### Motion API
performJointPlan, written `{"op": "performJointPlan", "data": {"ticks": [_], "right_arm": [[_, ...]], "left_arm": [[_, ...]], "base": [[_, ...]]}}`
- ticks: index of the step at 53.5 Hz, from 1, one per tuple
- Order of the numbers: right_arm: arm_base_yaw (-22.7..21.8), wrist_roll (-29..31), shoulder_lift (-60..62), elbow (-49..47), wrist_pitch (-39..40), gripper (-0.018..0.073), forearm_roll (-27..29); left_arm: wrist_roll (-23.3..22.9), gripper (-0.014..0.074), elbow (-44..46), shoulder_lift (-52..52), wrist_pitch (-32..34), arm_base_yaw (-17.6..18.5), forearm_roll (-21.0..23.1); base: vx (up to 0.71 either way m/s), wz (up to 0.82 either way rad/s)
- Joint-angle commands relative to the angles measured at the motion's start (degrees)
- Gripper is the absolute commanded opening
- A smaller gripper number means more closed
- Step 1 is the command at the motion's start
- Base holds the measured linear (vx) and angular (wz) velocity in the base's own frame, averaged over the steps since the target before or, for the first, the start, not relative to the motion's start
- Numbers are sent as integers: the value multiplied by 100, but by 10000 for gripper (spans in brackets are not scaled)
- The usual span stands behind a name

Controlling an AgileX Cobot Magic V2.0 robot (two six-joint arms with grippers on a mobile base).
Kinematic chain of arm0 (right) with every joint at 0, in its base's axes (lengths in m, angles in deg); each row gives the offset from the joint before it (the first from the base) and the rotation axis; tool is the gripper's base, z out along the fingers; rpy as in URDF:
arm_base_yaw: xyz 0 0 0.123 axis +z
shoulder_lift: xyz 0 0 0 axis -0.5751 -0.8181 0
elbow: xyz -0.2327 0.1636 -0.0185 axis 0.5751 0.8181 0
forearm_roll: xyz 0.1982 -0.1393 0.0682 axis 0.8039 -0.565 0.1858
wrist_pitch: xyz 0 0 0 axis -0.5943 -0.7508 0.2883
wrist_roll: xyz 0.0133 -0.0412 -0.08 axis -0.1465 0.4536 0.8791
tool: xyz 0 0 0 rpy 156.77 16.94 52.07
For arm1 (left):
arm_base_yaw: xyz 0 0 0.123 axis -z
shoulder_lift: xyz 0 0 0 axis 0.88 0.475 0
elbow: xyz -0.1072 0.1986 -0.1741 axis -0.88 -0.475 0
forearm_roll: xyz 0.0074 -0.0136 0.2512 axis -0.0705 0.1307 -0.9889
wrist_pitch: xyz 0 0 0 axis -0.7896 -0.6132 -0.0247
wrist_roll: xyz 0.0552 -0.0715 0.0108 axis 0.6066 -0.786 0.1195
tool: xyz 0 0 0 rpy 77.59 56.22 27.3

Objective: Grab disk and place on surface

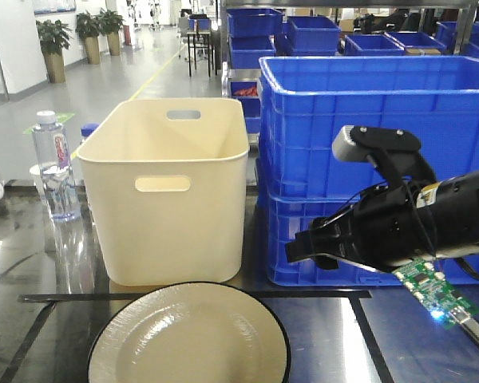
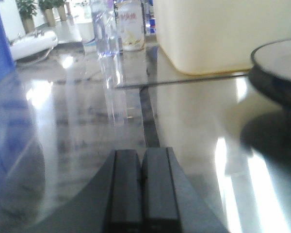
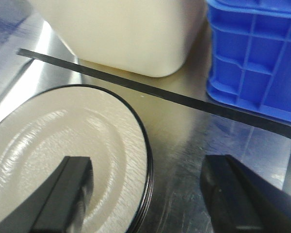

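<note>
The disk (image 1: 188, 339) is a cream plate with a black rim, raised on a dark base above the glossy dark surface (image 1: 319, 343) at the front. My right gripper (image 3: 148, 167) is open and held high above the table, up and to the right of the plate, in front of the blue crates. From the front it shows as a black arm coming in from the right (image 1: 303, 249). My left gripper (image 2: 141, 155) is shut with nothing in it, low over the surface (image 2: 87, 145), with the plate's edge (image 2: 279, 63) off to its right.
A cream bin (image 1: 168, 191) stands just behind the plate, and stacked blue crates (image 1: 375, 159) stand to its right. A water bottle (image 1: 54, 167) is at the back left. Black tape lines (image 1: 184, 295) cross the tabletop. A green circuit board (image 1: 435, 291) hangs from the right arm.
</note>
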Motion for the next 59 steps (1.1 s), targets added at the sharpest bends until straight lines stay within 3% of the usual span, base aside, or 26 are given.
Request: {"op": "performJointPlan", "data": {"ticks": [1,11,50,59], "right_arm": [[-37,25,202,-195,285,515,71],[-37,25,184,-195,240,515,48],[-37,37,184,-195,221,514,21],[-37,4,215,-180,62,435,-157]], "left_arm": [[-67,-9,-140,27,966,-46,133],[-67,-9,-114,2,1260,-46,128],[-62,-9,-114,2,1215,-46,128],[-62,-9,-114,2,1215,-46,128]], "base": [[-1,3],[0,0],[0,0],[0,0]]}}
